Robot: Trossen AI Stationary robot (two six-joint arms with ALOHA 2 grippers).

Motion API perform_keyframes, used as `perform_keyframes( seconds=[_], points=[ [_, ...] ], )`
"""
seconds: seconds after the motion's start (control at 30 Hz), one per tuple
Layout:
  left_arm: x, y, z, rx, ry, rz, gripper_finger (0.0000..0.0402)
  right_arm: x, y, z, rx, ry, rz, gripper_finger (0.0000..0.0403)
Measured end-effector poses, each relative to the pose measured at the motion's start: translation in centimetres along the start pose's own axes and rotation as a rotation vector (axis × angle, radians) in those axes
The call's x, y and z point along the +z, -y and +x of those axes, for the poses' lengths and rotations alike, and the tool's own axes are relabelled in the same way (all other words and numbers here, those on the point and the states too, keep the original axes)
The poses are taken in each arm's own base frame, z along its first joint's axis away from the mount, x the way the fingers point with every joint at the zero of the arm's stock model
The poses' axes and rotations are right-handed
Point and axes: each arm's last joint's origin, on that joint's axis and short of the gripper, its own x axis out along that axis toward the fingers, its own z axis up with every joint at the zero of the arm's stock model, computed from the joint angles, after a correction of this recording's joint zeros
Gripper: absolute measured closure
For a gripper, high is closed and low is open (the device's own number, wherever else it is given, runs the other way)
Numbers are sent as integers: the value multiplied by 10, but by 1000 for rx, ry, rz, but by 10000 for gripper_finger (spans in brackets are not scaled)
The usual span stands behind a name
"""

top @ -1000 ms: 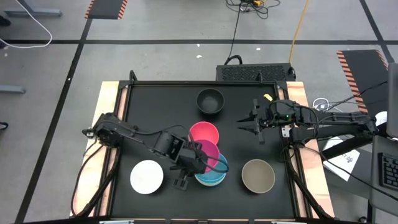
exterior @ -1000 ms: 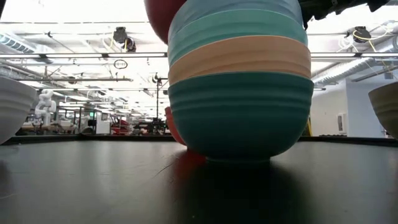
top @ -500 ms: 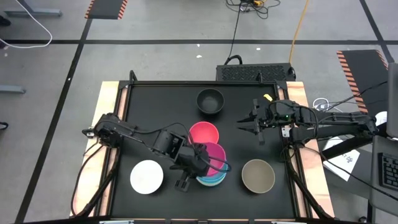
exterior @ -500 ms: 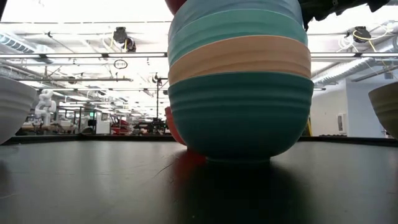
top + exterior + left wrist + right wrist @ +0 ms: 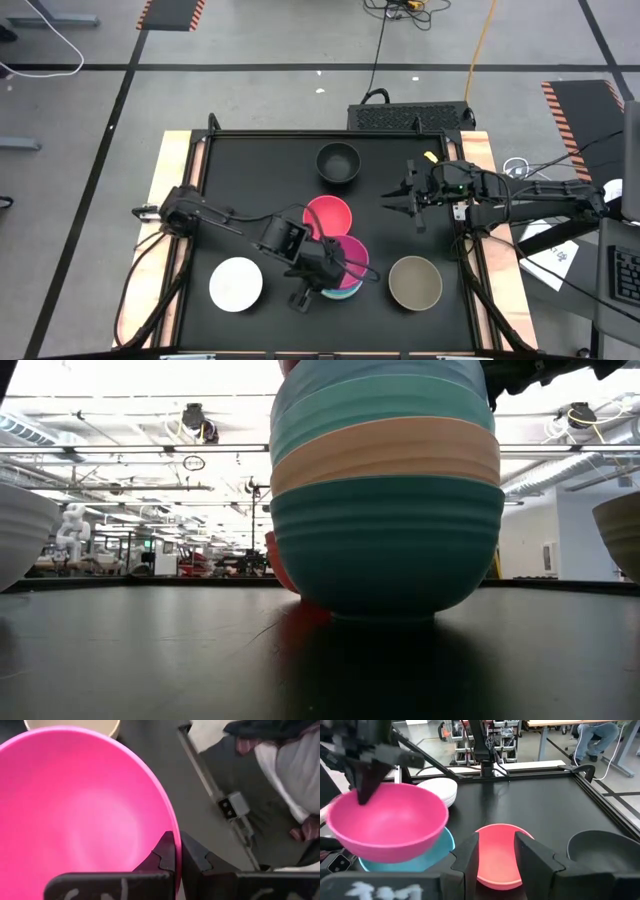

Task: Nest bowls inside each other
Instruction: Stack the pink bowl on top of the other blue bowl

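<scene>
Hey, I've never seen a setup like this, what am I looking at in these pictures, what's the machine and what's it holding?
It is a robot with two dark arms working at a black table, each arm ending in a two-finger gripper. One picture looks straight down on the table, one looks level across the tabletop, and two come from cameras on the wrists.

The left gripper is shut on the rim of a magenta bowl, holding it over a stack of nested bowls. From table height the stack shows teal, peach and cyan bands.

Loose on the table are a red bowl, a black bowl, a white bowl and a taupe bowl.

The right gripper waits on the right side of the table, jaws apart, holding nothing.
</scene>
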Motion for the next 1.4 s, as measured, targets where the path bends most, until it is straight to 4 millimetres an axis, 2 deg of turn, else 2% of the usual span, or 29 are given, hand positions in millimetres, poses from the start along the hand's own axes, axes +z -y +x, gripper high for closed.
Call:
perform_keyframes(
  seconds=[0.2,0.33,0.6,1.13,1.4],
  points=[
    [-3,-7,25,-18,-53,4,396,-1,0,0,-1,-15,9,287],
    [-4,-4,31,-15,-68,11,396,-2,0,1,-1,-25,10,287],
    [-6,11,45,98,-112,72,396,-3,0,1,-1,-26,16,287],
    [-10,14,69,151,-156,90,396,-2,0,1,-1,-21,28,287],
    [-10,13,69,189,-157,65,330,-2,0,1,0,-22,36,287]
  ],
)
